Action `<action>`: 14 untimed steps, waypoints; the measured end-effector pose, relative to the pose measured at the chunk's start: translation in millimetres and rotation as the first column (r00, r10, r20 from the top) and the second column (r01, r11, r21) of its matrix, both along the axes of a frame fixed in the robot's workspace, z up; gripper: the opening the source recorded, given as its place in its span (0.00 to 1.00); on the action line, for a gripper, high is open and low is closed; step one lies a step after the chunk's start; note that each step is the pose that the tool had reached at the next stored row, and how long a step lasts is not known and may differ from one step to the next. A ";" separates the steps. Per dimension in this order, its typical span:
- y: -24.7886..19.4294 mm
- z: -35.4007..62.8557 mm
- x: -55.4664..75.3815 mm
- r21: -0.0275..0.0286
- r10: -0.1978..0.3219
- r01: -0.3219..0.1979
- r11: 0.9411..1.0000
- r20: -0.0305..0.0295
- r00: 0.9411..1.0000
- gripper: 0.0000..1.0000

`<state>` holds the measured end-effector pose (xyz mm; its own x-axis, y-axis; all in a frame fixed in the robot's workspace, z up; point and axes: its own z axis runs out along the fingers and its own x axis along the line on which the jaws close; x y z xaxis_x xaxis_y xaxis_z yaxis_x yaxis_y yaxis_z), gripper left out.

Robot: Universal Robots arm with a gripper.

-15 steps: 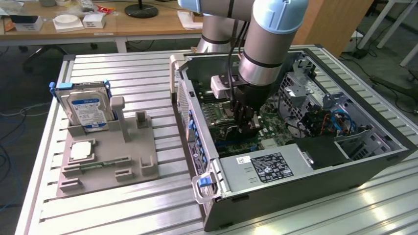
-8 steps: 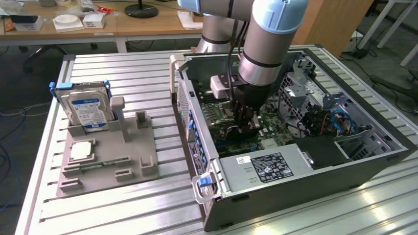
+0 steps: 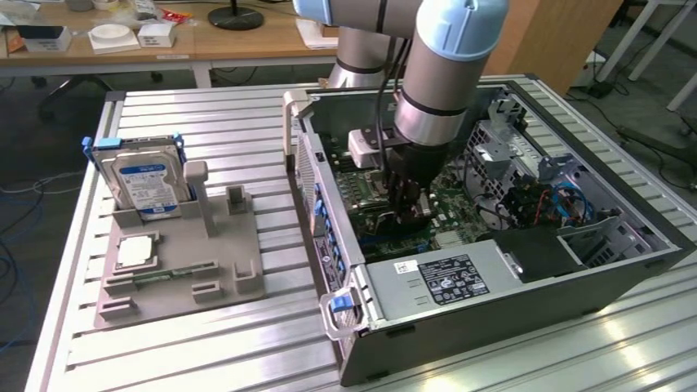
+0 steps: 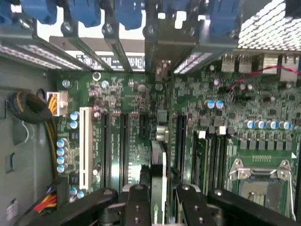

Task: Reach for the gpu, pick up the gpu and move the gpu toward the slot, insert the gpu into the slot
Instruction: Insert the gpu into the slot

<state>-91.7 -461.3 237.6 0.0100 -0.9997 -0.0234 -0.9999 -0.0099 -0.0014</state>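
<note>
Jaws clamp gpu edge-on, long axis parallel to black slot

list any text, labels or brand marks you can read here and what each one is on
No text reads clearly enough to quote.
Blue and white label on the hard drive: print too small to read.
Black sticker on the power supply: white print and symbols, blurred.
Small white sticker beside it: unreadable.
White label strip at the motherboard's edge in the wrist view: blurred.
</note>
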 end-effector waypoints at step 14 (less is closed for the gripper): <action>0.9 15.1 -0.9 0.002 -0.003 0.003 1.000 -0.001 1.000 0.32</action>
